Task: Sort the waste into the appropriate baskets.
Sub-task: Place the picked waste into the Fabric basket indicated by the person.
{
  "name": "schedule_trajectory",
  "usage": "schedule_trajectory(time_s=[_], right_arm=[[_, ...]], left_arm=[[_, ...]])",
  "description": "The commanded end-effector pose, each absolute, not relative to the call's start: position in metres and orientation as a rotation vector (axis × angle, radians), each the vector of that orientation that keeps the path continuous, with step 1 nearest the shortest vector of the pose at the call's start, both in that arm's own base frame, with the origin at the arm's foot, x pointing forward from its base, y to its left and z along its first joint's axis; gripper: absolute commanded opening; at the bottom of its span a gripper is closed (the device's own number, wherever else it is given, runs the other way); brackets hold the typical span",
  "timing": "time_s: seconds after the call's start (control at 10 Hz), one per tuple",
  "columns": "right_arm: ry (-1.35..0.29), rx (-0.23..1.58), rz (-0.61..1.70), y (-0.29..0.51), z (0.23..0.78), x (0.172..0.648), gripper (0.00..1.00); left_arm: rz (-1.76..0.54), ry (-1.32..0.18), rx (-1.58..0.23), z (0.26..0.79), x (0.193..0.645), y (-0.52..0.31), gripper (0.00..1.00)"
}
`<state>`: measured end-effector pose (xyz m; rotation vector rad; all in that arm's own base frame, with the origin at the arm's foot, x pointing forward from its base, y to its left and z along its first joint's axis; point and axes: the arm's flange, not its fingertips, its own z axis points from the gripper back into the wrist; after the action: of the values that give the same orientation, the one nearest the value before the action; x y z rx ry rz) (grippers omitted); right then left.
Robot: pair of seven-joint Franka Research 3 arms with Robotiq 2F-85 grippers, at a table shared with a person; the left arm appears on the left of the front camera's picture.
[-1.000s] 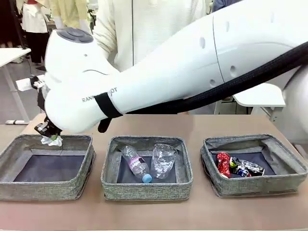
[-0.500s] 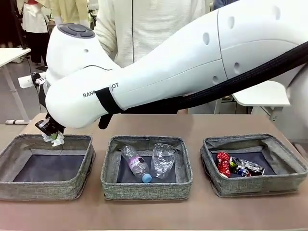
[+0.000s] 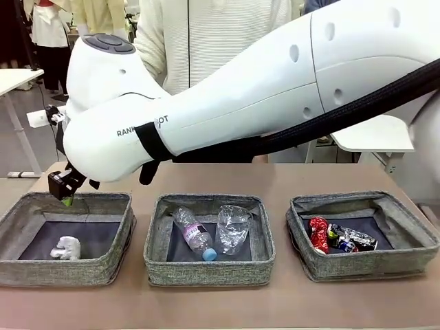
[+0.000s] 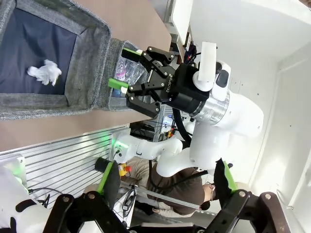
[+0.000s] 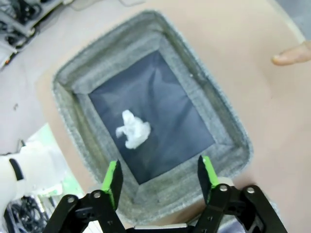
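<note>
Above the far rim of the left basket (image 3: pixel 103 265) hangs the right hand (image 3: pixel 66 192), its fingers spread apart and holding nothing. Down on that basket's dark base lies the crumpled paper ball (image 3: pixel 66 247), near the middle of the front side and clear of the walls; from the right wrist it shows as a white lump (image 5: pixel 132 129) between the two green-padded fingers (image 5: pixel 112 180), well below them. The middle basket (image 3: pixel 206 265) holds a small bottle (image 3: pixel 195 235) with a blue cap and a clear plastic cup (image 3: pixel 234 229), lying side by side and touching. The right basket (image 3: pixel 405 258) holds a crushed red can (image 3: pixel 318 234) and a dark printed can (image 3: pixel 352 240) beside it. All three baskets sit in a row on the brown worktop (image 3: pixel 275 179). The left hand (image 4: pixel 165 182) is wide apart and empty, raised away from the baskets.
</note>
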<state>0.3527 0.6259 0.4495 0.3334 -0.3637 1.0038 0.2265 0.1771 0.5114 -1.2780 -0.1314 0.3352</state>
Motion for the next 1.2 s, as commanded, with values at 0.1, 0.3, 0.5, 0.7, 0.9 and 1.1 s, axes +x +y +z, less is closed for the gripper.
schedule_trajectory(time_s=[0.1,0.3,0.5,0.7,0.9,1.1], right_arm=[[-0.276,0.368,0.993,0.614,0.454,0.353,1.00],[-0.239,0.369,0.989,0.610,0.457,0.354,1.00],[-0.221,0.379,1.022,0.570,0.480,0.341,1.00],[-0.334,0.360,0.816,0.473,0.502,0.311,1.00],[-0.360,0.385,0.547,0.415,0.504,0.286,1.00],[-0.316,0.349,0.814,0.501,0.508,0.334,1.00]], left_arm=[[0.334,-0.134,-1.291,0.512,0.225,0.175,1.00],[0.334,-0.134,-1.291,0.512,0.225,0.175,1.00],[0.334,-0.134,-1.291,0.512,0.225,0.175,1.00],[0.334,-0.134,-1.291,0.512,0.225,0.175,1.00],[0.334,-0.134,-1.291,0.512,0.225,0.175,1.00],[0.334,-0.134,-1.291,0.512,0.225,0.175,1.00]])
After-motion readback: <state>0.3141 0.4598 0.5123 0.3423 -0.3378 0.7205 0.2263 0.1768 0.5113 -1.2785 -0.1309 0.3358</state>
